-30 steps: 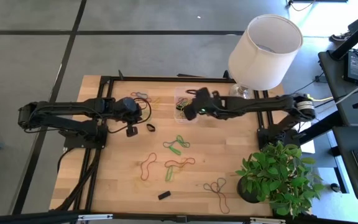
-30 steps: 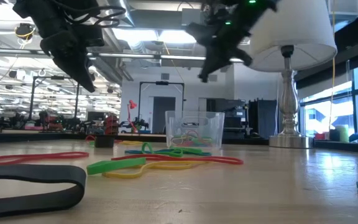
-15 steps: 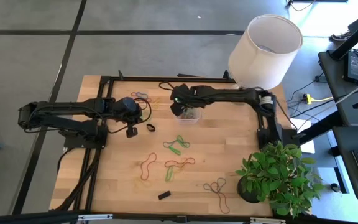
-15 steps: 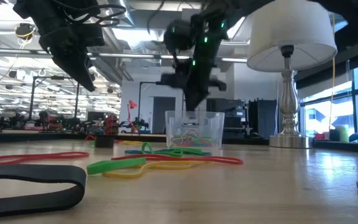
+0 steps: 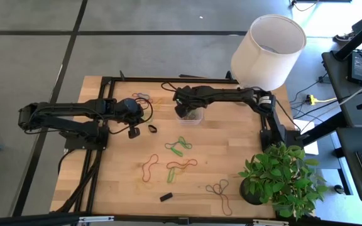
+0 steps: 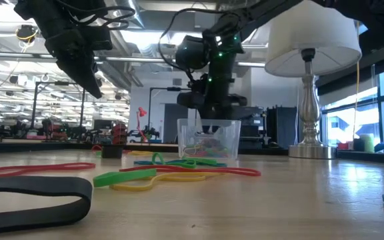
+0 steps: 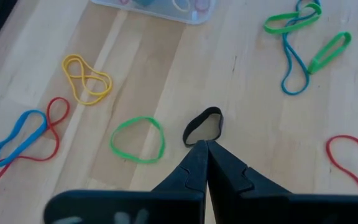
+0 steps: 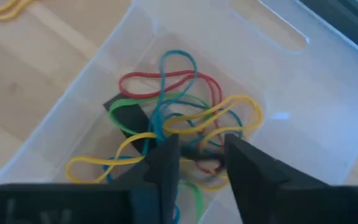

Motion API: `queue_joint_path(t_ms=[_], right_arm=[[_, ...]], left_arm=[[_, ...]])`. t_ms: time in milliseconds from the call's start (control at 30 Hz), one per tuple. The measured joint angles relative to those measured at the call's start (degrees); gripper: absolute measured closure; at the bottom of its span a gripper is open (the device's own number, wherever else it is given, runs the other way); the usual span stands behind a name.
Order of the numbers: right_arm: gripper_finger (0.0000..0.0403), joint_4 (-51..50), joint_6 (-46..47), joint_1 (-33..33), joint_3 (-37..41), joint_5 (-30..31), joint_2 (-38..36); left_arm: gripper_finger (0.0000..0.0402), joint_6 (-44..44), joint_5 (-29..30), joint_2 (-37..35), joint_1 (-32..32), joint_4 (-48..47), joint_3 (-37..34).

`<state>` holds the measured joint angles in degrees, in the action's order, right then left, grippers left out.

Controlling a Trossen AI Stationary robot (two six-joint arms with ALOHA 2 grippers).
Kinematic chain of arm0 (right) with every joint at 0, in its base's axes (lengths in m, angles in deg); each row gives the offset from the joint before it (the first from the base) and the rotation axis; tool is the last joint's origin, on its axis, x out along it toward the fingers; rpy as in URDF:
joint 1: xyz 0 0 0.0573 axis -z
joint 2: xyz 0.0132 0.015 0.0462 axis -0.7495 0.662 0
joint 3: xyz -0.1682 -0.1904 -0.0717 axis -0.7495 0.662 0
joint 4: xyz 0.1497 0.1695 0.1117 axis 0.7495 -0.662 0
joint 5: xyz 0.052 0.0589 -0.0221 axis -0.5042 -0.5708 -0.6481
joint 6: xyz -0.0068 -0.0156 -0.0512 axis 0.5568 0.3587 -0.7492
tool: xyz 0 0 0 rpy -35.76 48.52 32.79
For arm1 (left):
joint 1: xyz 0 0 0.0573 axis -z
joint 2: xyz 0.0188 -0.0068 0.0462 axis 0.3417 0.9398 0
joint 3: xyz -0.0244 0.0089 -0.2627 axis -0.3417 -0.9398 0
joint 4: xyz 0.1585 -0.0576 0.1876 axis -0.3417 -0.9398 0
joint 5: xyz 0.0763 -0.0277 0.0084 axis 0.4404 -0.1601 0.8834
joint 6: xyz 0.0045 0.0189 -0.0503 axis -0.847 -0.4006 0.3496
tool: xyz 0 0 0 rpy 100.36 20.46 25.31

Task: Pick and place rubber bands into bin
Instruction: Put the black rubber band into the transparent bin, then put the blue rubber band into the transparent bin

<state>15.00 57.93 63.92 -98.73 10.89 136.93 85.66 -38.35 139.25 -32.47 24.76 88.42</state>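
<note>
Inside clear bin [image 8: 303,118], tangled red, yellow, green, teal rubber bands [image 8: 185,124]

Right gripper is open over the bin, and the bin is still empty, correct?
Not quite. The right gripper is open over the bin, but the bin isn't empty: the right wrist view shows a tangle of rubber bands already inside.

Bin [image 5: 190,113]: rear centre of table [image 5: 244,157], bands [image 8: 179,124] piled inside.
Right gripper [image 8: 199,163]: over bin.
Left gripper [image 7: 204,144]: left of bin.
Loose bands [image 5: 180,145]: before bin, mid-table.
Lamp [image 5: 268,51]: right rear.
Plant [image 5: 281,179]: right front.
</note>
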Motion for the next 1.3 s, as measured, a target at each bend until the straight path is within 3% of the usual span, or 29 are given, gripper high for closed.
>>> queue_joint_path(t_ms=[200,433,567,867,1100,1300], right_arm=[[0.0248,-1.45,-5.62,-1.05,0.04,0.02,-1.95],[0.0295,-4.62,-7.60,-2.84,4.49,1.09,-10.60],[0.0320,-0.48,-6.79,-4.18,14.63,2.19,-19.77],[0.0347,15.17,0.37,-10.33,45.27,0.96,-47.09],[0.0349,21.39,1.84,-15.88,60.97,-8.78,-65.93],[0.0349,21.35,1.67,-18.53,69.48,-12.81,-74.99]], left_arm=[[0.0399,-2.30,0.00,0.00,0.00,0.00,0.00],[0.0398,-2.90,0.00,0.00,0.00,0.40,0.00],[0.0399,-2.51,-0.02,0.00,0.00,0.42,0.00],[0.0399,3.33,0.73,0.00,2.11,1.67,0.04],[0.0399,12.40,6.64,0.00,6.42,5.82,0.07],[0.0399,20.34,10.83,0.02,7.69,6.91,0.07]])
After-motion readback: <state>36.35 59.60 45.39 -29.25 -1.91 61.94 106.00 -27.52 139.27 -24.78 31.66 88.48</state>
